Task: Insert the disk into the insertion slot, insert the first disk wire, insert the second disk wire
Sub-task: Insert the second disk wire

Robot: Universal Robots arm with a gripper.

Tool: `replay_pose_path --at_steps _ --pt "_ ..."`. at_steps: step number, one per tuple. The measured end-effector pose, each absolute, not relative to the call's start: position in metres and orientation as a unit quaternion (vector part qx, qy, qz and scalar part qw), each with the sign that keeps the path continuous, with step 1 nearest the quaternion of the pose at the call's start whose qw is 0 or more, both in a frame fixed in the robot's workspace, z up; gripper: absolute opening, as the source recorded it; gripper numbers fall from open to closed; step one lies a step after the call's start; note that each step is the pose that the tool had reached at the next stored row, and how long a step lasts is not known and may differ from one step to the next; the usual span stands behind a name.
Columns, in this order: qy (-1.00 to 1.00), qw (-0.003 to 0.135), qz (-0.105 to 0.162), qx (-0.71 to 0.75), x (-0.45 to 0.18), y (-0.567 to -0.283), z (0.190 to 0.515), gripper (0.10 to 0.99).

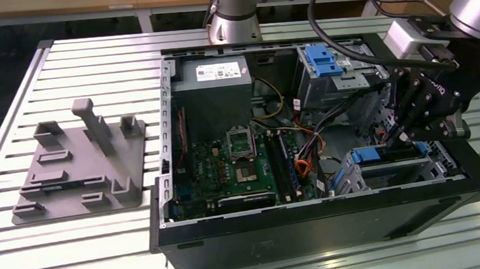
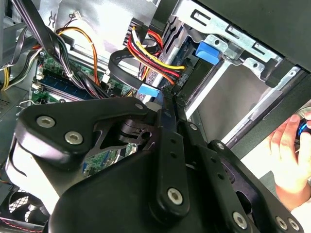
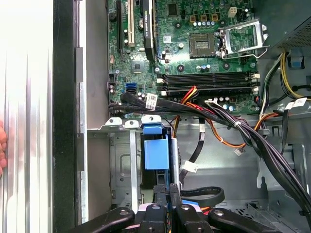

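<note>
The disk, known by its bright blue carrier (image 1: 367,156), sits in the insertion slot (image 1: 435,166), a low perforated metal bay at the near corner of the open computer case, on the exterior view's right. My black gripper (image 1: 394,141) hangs just above that bay. Its fingers (image 3: 163,194) are nearly closed with something thin held between them. The carrier's blue end (image 3: 156,153) lies just beyond the tips. In the second wrist view, my gripper (image 2: 167,104) ends beside a black flat cable's blue plug (image 2: 148,91) and a red-yellow-black wire bundle (image 2: 155,53).
A taller grey cage with a blue latch (image 1: 324,62) stands at the case's far right, near the power supply (image 1: 210,73). The motherboard (image 1: 242,163) fills the middle. A grey fixture plate (image 1: 73,165) lies on the slatted table. A person's hand (image 2: 289,150) rests outside the case wall.
</note>
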State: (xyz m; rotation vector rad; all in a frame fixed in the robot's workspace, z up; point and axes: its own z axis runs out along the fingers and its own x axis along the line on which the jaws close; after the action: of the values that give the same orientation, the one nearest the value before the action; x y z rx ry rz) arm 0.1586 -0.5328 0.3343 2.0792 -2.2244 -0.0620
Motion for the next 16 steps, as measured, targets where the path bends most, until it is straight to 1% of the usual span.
replay_pose_path --at_steps 16 --pt "-0.730 0.048 -0.020 0.682 0.1598 -0.5343 0.3329 0.145"
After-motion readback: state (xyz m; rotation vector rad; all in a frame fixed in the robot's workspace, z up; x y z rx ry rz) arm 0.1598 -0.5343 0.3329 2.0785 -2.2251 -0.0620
